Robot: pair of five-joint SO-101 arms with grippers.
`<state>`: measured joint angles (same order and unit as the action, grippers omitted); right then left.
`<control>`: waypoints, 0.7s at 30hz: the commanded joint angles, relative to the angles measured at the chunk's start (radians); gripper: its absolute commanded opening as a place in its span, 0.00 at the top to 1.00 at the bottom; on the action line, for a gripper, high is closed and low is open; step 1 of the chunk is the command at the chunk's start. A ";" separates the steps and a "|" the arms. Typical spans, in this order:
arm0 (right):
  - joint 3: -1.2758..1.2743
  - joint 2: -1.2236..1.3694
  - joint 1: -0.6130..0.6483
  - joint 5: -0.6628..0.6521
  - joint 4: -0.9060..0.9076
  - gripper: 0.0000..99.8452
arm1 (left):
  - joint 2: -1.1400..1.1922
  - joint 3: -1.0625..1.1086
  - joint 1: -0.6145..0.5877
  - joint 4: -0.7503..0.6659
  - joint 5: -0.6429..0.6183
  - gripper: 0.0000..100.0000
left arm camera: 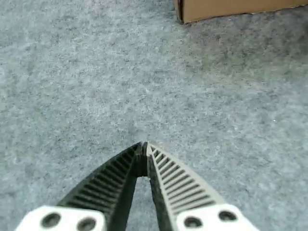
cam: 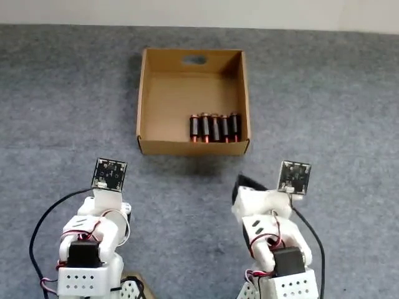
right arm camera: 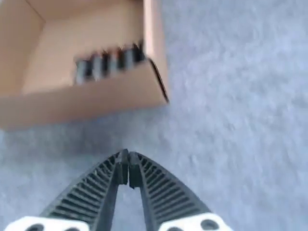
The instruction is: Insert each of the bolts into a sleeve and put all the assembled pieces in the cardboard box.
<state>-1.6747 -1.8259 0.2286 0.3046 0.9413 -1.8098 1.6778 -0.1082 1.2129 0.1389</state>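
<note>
Assembled pieces (cam: 215,128): I count five, dark with orange ends, lying side by side in a tight row on the floor of the cardboard box (cam: 187,147). The row sits in the box's near right corner, against the near wall. Each piece has its long axis running near to far; the row itself runs left to right.

Cardboard box: open top, resting on the grey counter (cam: 62,93), far of both arms and about midway between them.

Right end effector (right arm camera: 125,159): jaws pressed together, holding nothing, low over the counter just near of the box's right corner. In its wrist view the box wall (right arm camera: 86,101) stands ahead with the pieces (right arm camera: 108,60) behind it. From here the row lies far and a little left.

Left end effector (left arm camera: 144,147): jaws likewise closed and empty, over bare counter. A near corner of the box (left arm camera: 231,9) shows ahead and well apart. The row lies far and to the right of it.

Judgement: the right arm is the nearer of the two to the row. With the pieces already boxed, I read the task as at or near its end. Any further grasp would mean opening the jaws and coming in across the near-far axis.
</note>
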 commanded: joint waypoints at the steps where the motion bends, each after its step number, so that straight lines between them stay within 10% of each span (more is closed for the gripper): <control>1: -0.136 -0.012 -0.021 0.006 0.217 0.99 | 0.001 0.019 -0.010 -0.014 0.008 0.97; 21: -0.134 -0.008 -0.025 0.008 0.306 0.99 | 0.001 0.019 -0.010 -0.014 0.008 0.97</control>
<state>-1.6747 -1.8274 0.2117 0.3046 1.2421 -1.8098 1.6778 -0.1082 1.2129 0.1389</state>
